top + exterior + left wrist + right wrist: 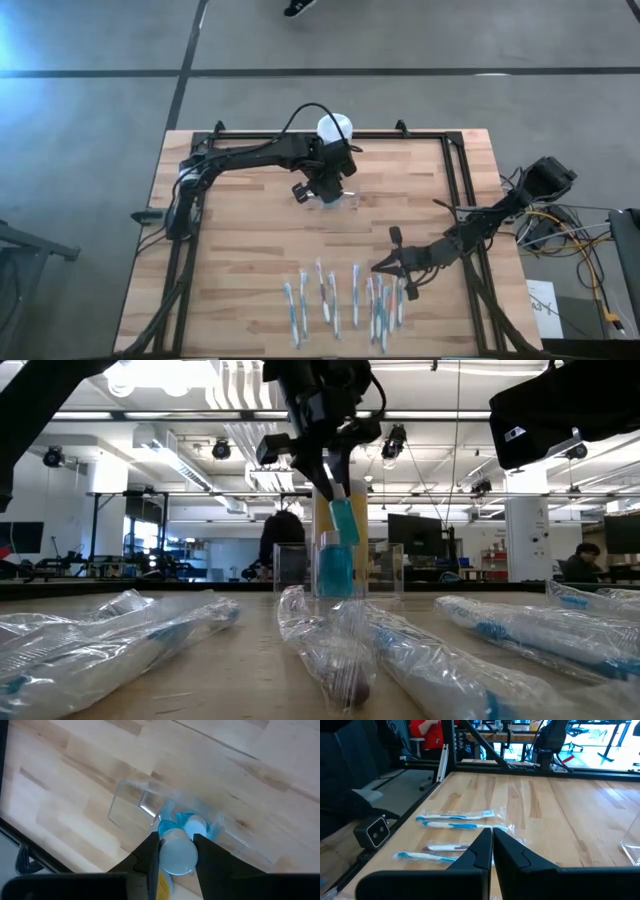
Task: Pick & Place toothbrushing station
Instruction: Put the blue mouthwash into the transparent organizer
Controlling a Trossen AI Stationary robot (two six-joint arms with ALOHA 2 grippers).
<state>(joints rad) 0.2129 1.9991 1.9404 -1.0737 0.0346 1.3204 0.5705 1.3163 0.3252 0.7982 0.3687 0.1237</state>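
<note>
High view: pale wooden slatted table on grey concrete floor; left gripper grips a blue tube over the clear rectangular plastic holder mid-table; right gripper closed, empty

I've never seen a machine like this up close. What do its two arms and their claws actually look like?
Both arms are dark, nearly black, built of slim jointed segments. A black cable loops above the left arm near its wrist; loose yellow and dark wires lie by the right arm at its base. Each ends in a claw of two flat, dark, tapering fingers: left claw, right claw.
</note>
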